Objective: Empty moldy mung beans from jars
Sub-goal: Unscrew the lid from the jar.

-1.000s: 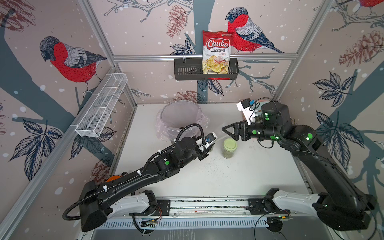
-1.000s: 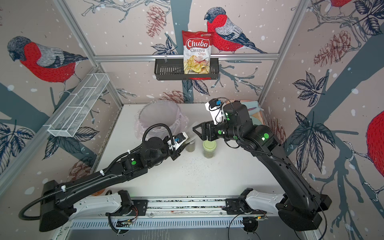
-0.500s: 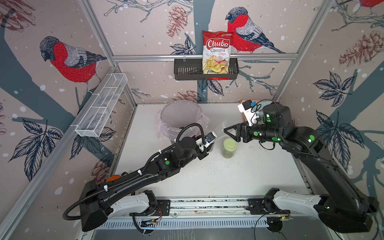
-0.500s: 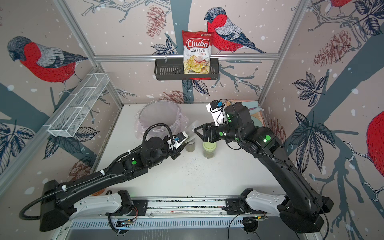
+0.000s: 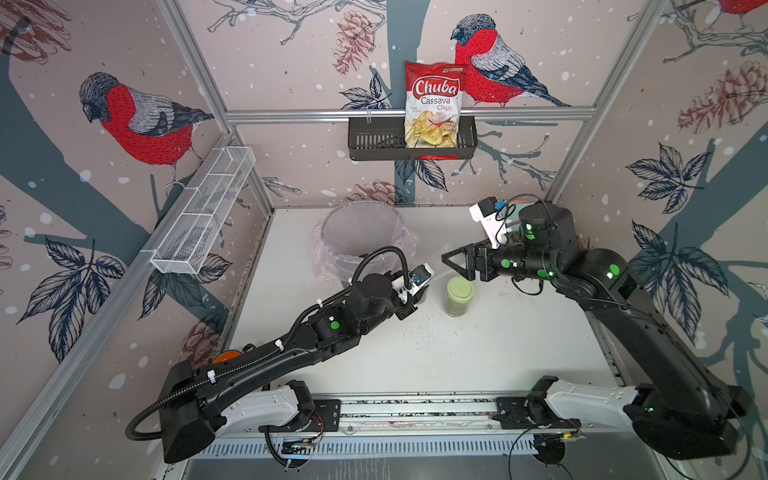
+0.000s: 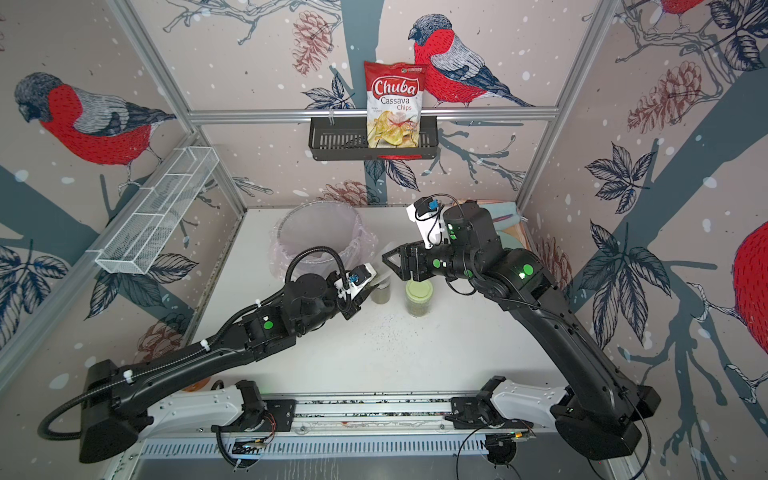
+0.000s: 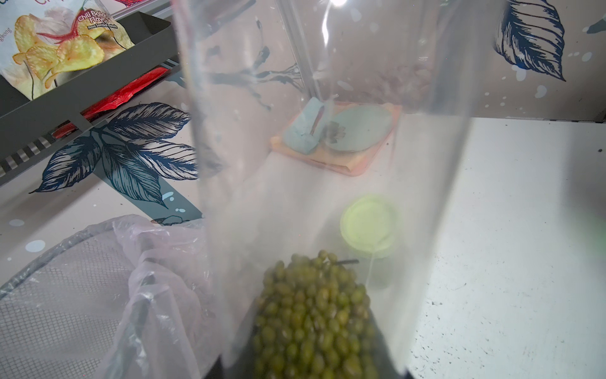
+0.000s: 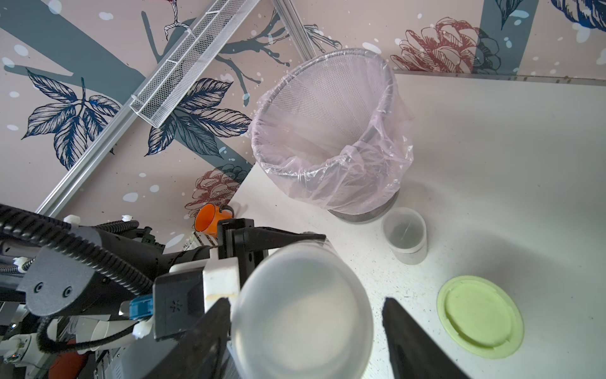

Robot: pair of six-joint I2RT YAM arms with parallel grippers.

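My left gripper point(image 5: 417, 292) is shut on a tall clear tube jar point(image 7: 328, 131), held upright, with olive-green mung beans point(image 7: 314, 318) filling its lower end. The tube's translucent lid point(image 8: 301, 311) sits between the fingers of my open right gripper point(image 8: 305, 302), with a gap on one side. In both top views the right gripper point(image 5: 451, 257) point(image 6: 390, 259) hovers above the left one. A short clear jar point(image 8: 406, 234) point(image 6: 381, 291) stands by the bin. The green-lidded jar point(image 5: 458, 296) point(image 6: 419, 297) point(image 8: 480, 316) stands upright on the table.
A mesh bin lined with pinkish plastic point(image 5: 361, 216) point(image 8: 311, 108) stands at the back, just behind the left gripper. An orange mug point(image 8: 208, 223) sits at the left wall. An orange tray with a teal plate point(image 7: 337, 137) lies in the back right corner. Black specks point(image 5: 419, 332) dot the table.
The right gripper has shifted only slightly above the tube and stays open. The left arm and the jars have not moved.
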